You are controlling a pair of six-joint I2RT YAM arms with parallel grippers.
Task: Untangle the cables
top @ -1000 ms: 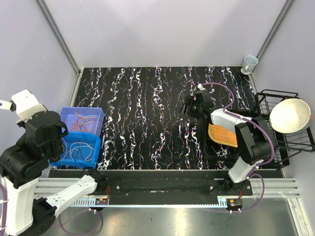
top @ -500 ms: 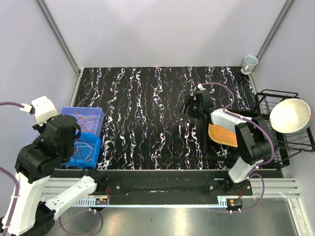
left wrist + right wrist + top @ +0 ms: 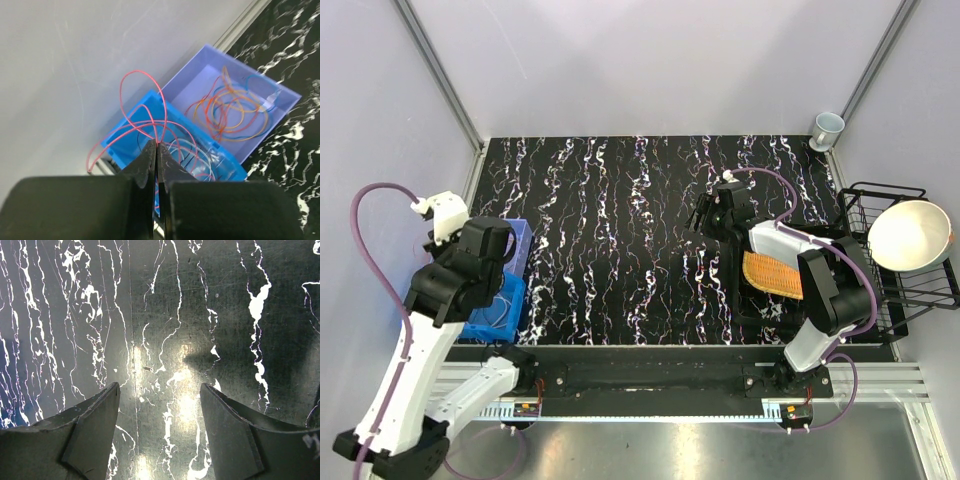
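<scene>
Pale grey wall fills the background of the left wrist view, with the black, white-veined bench (image 3: pixel 295 100) off to the right. Against the wall sits a bright blue plastic bin (image 3: pixel 131 120), and touching its far side is a paler lilac-blue plastic bin (image 3: pixel 192 80). The left pincer (image 3: pixel 156 148) hangs over the bright blue bin. Its jaws are pressed together on a thin red wire (image 3: pixel 140 72), whose loops spring upward and spill over the bin's wall-side rim. Pale lilac-white strands (image 3: pixel 197 146) lie inside that bin. The rest of the cables (image 3: pixel 232 112), orange, yellow and blue, coil loosely in the lilac-blue bin beyond it.

I judge these wires to be almost weightless, limp yet springy, and slick enough to slide through a pinch. They will likely drag neighbouring wires along wherever loops cross. The best hold looks to be a single free run clear of any crossing, lifted slowly.

From the top camera, the left arm (image 3: pixel 450 290) covers most of the bright blue bin, so the wires barely show. Well to the right of the bin, the right arm (image 3: pixel 825 285) reaches out over the bench.

In the right wrist view, the right pincer (image 3: pixel 160 387) stands wide with nothing between its jaws, and only the marbled bench lies below.
</scene>
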